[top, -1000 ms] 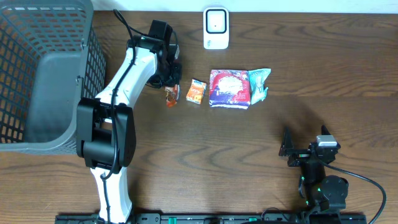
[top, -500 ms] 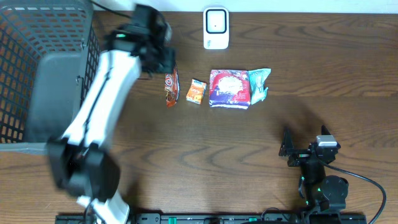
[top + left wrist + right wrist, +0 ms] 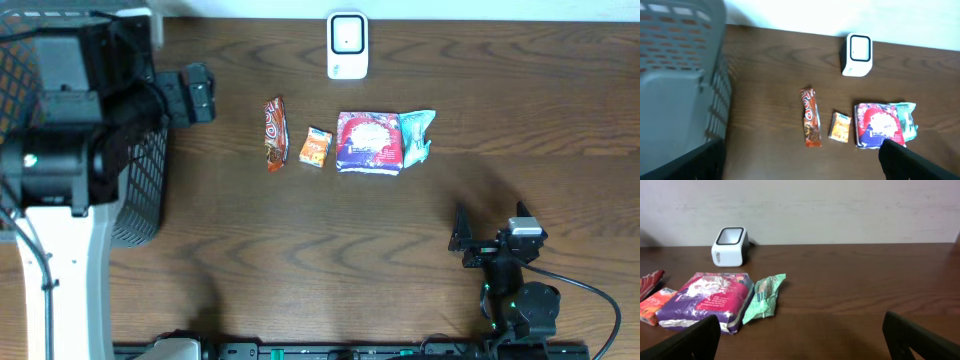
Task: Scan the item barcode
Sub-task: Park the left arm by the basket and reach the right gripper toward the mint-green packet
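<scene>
The white barcode scanner stands at the table's far edge. In front of it lie, in a row, a red-brown snack bar, a small orange packet, a pink-purple pack and a green packet. My left gripper is raised high beside the basket, left of the snack bar, open and empty. My right gripper rests open near the front right, well short of the items.
A large grey mesh basket fills the left side of the table, partly under my left arm. The right arm's cable trails along the front right edge.
My left gripper opened and let go of the snack bar, which now lies flat left of the orange packet. The left arm rose and swung left toward the basket. The right arm stayed still.
</scene>
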